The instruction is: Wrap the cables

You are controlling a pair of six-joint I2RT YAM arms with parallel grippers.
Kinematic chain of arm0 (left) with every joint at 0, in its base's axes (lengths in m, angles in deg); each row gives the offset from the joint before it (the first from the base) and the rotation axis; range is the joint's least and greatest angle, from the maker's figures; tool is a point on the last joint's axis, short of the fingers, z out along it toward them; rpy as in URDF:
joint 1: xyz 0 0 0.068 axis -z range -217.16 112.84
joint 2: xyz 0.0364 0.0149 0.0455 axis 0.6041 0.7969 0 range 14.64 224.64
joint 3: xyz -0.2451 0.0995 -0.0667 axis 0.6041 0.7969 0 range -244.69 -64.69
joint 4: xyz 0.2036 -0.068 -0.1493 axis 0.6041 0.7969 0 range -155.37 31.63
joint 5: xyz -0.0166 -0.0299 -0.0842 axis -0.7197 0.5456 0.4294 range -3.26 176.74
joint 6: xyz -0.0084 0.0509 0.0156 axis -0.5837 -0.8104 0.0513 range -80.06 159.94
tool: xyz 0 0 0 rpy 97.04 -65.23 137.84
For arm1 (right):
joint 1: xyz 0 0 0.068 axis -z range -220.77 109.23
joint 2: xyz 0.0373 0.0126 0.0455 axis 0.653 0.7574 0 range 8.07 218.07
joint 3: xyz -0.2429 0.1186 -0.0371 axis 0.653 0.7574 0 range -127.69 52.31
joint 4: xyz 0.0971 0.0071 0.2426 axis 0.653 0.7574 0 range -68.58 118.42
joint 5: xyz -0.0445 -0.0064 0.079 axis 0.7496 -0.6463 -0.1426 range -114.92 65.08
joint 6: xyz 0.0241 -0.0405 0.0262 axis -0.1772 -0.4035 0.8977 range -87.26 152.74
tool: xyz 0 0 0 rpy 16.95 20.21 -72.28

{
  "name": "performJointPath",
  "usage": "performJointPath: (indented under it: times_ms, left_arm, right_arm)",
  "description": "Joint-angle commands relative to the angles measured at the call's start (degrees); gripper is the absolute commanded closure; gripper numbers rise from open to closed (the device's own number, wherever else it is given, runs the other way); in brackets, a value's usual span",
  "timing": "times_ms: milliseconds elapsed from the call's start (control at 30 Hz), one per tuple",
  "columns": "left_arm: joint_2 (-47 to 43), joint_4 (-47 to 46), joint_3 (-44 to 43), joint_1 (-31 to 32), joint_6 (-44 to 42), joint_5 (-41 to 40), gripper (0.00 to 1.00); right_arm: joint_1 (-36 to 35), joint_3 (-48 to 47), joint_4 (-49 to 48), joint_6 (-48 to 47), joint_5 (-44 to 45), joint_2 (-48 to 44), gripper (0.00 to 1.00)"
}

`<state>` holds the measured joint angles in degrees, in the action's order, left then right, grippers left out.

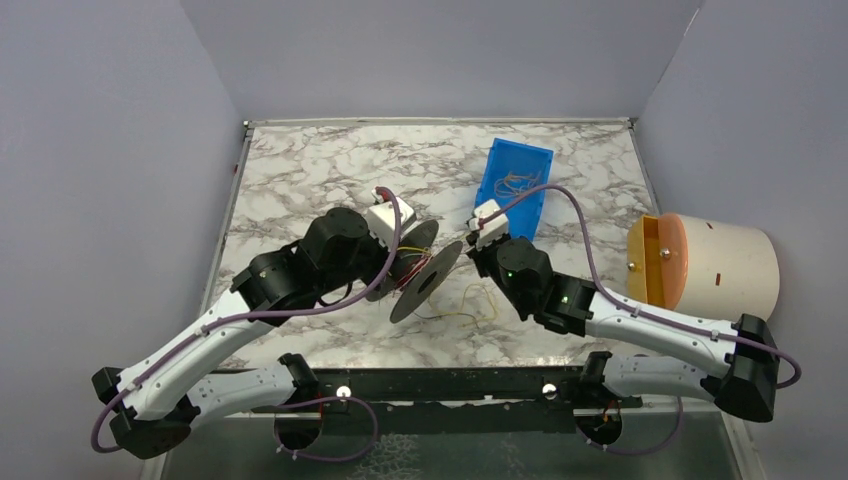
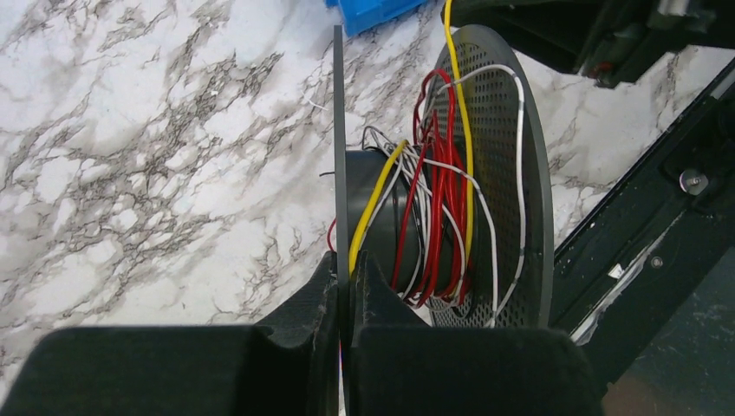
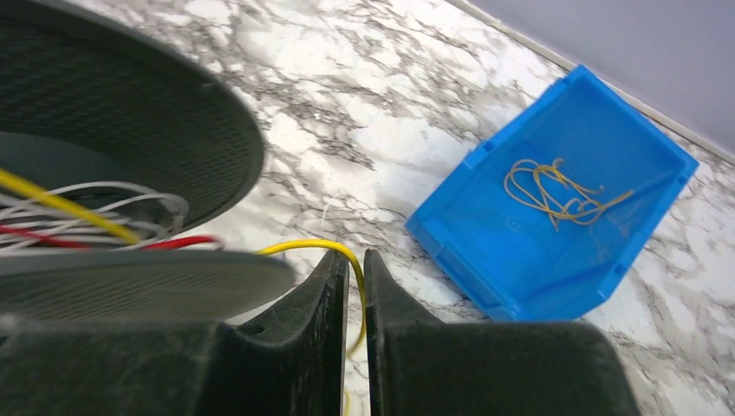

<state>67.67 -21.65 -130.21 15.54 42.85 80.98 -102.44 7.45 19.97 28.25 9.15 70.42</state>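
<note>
The white-and-grey marbled worktop [image 1: 300, 170] lies beneath everything. At its right edge a cream cylindrical drum [image 1: 730, 265] lies on its side, its translucent orange end facing the arms; what it holds cannot be made out. Toward the far right of the worktop sits a blue rectangular plastic bin [image 1: 520, 147], open at the top. Inside it is a small tangle of thin tan loops [image 3: 555, 186] resting on the floor of the bin, with bare blue around them.

Near the middle of the worktop, between the two arms, is a dark grey perforated spool [image 2: 503, 113] with two round flanges, held up off the worktop. Red and white wires [image 2: 438, 199] are wound loosely round its hub, some strands straying over the perforated flange.

The left tool [image 2: 344, 269] has its two black fingers pressed together on the thin edge of the nearer flange, clamping the spool. The right tool [image 3: 354, 260], just beside the spool on the side toward the bin, has its fingers nearly touching, with a yellow wire [image 3: 303, 245] pinched in the narrow slit between them. That wire runs from the hub to the right tool, and its loose length lies on the worktop between the arms.
</note>
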Motion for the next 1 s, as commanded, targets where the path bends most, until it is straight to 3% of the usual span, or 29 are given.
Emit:
performJointPath:
  times_ms: [0,333,500,733,967]
  left_arm:
    - [-2.44,4.85,-4.27,0.23,-1.08,4.24,1.0]
    - [-2.79,5.58,-9.56,0.2,0.51,5.23,1.0]
    - [-2.17,5.58,-11.66,0.2,2.58,0.63,1.0]
    - [-1.71,5.67,-15.23,0.25,4.24,-6.43,1.0]
    - [-1.32,5.81,-17.79,0.2,4.38,-8.13,1.0]
  right_arm:
    - [4.59,3.29,-3.65,3.73,3.48,-1.65,0.83]
    - [11.24,9.35,-9.02,14.53,-8.18,-0.69,0.73]
    - [11.66,10.61,-9.22,18.01,-12.9,0.11,0.71]
    - [12.06,12.67,-5.13,21.65,-18.3,-2.28,0.7]
    - [12.88,13.12,2.08,23.28,-20.73,-5.18,0.62]
